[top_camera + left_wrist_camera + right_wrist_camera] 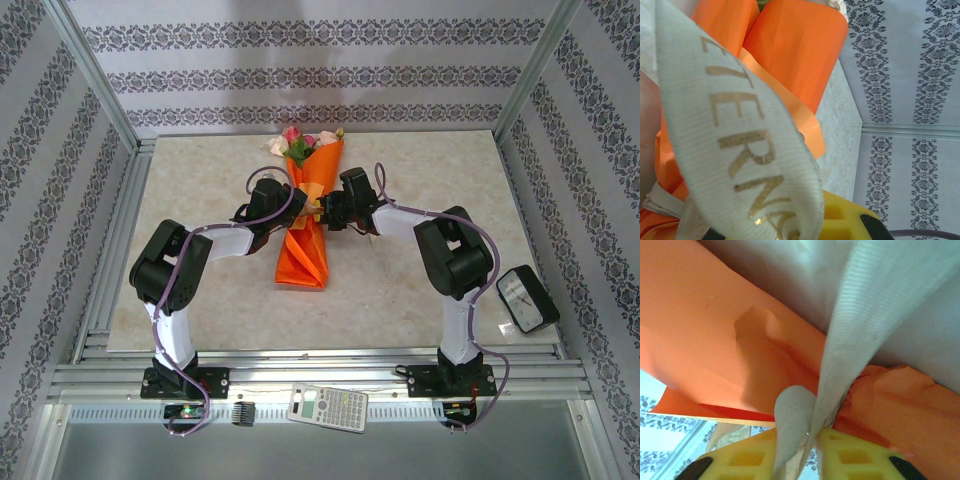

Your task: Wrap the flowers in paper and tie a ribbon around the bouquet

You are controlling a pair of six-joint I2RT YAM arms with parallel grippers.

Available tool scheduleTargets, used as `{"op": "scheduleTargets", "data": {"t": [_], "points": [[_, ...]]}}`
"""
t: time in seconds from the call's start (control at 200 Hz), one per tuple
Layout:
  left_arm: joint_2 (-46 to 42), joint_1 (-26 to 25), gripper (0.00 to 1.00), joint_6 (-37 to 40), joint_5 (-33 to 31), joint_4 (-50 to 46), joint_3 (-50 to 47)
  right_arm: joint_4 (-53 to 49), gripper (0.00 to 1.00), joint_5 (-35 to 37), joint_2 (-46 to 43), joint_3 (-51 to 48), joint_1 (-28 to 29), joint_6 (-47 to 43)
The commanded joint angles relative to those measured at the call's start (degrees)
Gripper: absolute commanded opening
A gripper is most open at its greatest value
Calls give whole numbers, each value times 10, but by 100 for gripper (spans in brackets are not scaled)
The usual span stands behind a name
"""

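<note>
the bouquet [305,215] is laid lengthwise at the middle of the counter [200,300]. its orange paper [300,258] is flared at the near end, and the flowers [297,140] are shown at the far end. a pale woven ribbon [860,325] with gold lettering is seen at its waist. the ribbon runs between the narrow yellow fingers of the right end effector [809,455], and the left end effector [294,207] is closed on it from the other side.
</note>
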Motion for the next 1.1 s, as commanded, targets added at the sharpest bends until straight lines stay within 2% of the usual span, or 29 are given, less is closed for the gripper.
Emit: {"op": "scheduleTargets", "data": {"t": [0.0, 0.115, 0.23, 0.325, 0.769, 1.094], "points": [[-26, -6, 0, 14, 9, 27, -5, 15, 19, 22, 3, 11, 8, 6], [-36, -6, 0, 20, 13, 11, -1, 32, 19, 31, 5, 4, 10, 10], [-39, -6, 0, 30, 16, -12, 3, 50, 35, 32, 3, -3, 11, 18], [-38, -6, 0, 37, 17, -34, 7, 61, 40, 41, -15, -18, 10, 29], [-28, -6, 0, 43, 15, -56, 21, 61, 40, 42, -71, -61, 16, 38], [-31, -6, 0, 42, 18, -57, 18, 74, 27, 42, -26, -26, 13, 42]]}}
